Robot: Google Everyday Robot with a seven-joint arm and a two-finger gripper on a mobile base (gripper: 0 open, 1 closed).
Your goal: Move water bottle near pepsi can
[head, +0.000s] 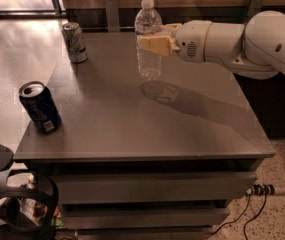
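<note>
One hand (151, 43) tight around water bottle (149, 66) above table (182, 131); arm (262, 39) partly out of view.

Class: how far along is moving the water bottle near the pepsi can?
Done: the end effector has the water bottle gripped, lifted clear of the table. In hand: it hangs over the far side. Left: cross to the pepsi can at the near left edge, set it down.

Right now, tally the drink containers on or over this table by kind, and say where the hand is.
Bottles: 1, the water bottle, gripped by the hand above the table.
Cans: 2, the pepsi can and a pale can.
Total: 3.
</note>
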